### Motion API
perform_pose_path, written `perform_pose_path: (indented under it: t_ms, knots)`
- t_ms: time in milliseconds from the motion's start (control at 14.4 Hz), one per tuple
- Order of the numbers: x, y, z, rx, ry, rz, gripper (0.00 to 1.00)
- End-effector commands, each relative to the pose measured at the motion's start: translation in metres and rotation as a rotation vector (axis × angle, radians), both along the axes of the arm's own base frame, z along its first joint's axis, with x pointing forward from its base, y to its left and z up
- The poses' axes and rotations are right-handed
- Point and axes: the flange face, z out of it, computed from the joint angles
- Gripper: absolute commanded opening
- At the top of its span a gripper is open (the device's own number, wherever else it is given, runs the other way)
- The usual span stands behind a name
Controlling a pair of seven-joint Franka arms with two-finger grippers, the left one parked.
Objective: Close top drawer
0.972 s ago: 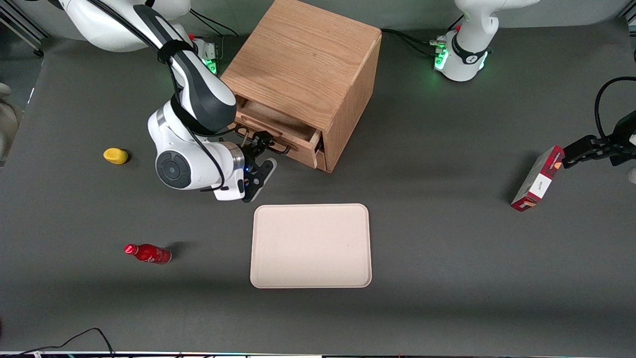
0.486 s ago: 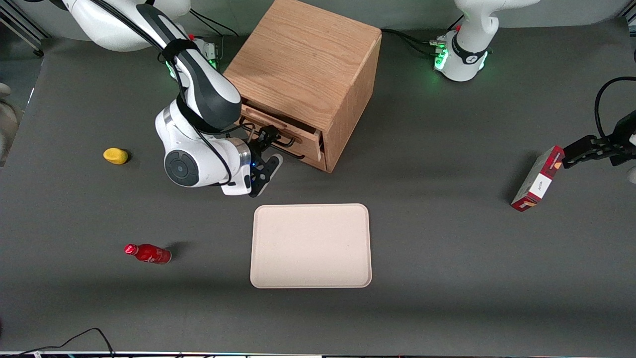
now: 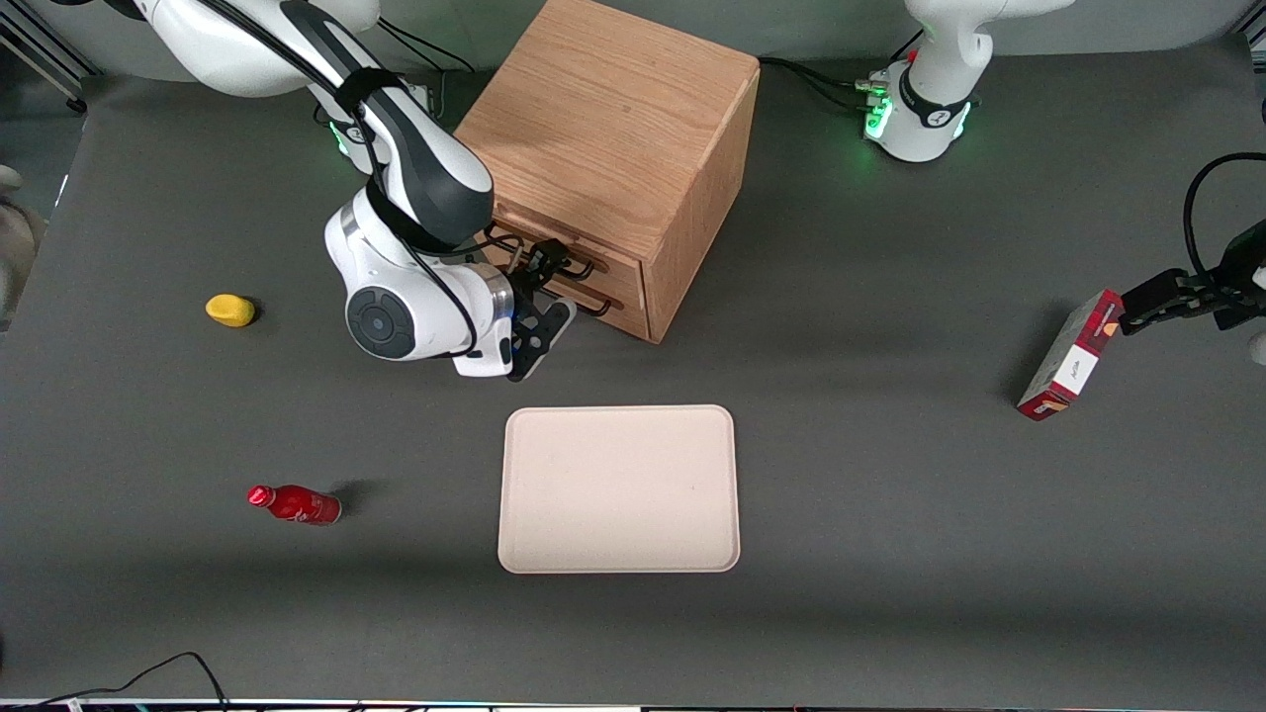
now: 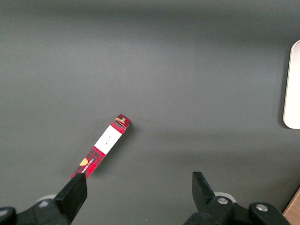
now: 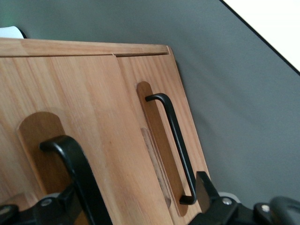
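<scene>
1. The top drawer (image 3: 613, 265) of the light oak wooden cabinet (image 3: 603, 119) sits in the upper centre of the front view; its face looks about flush with the lower drawer (image 5: 154, 79) under it, so I'd call this basically shut, maybe a hair left.
2. The right arm's black two-finger gripper (image 3: 547, 297) is right up against the cabinet front, fingers spread apart and clamped on nothing; the wrist view shows the top drawer's black wire handle (image 5: 70, 154) close by one finger.
3. Doing it well, imo: push straight in along the drawer's slide, squarely on the front and not at a corner, so it doesn't rack; go gently at the end so the cabinet doesn't skid on the dark grey table (image 3: 890, 494); keep the fingers from snagging either handle, then back straight out.
4. Writing: the red plaid box (image 3: 1073, 356) at the parked arm's end has a white label, but the text is too small to read; nothing legible on the small red bottle (image 3: 295, 504) in the lower part of the frame.
</scene>
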Motion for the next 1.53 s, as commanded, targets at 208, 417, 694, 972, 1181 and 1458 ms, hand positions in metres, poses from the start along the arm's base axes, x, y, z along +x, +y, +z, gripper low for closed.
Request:
perform_pose_path:
  t_ms: [208,417,694,972,1181,1458]
  knots:
    - [-0.013,0.006,0.009,0.012,0.012,-0.038,1.00]
    - [-0.007,0.002,0.020,0.007,0.004,-0.059,1.00]
    - [-0.009,-0.007,0.081,-0.021,-0.078,-0.098,1.00]
    - [-0.003,-0.067,0.155,-0.148,-0.224,-0.147,1.00]
    - [-0.001,-0.118,0.208,-0.289,-0.385,-0.180,1.00]
    - [0.013,-0.205,0.232,-0.400,-0.416,-0.351,1.00]
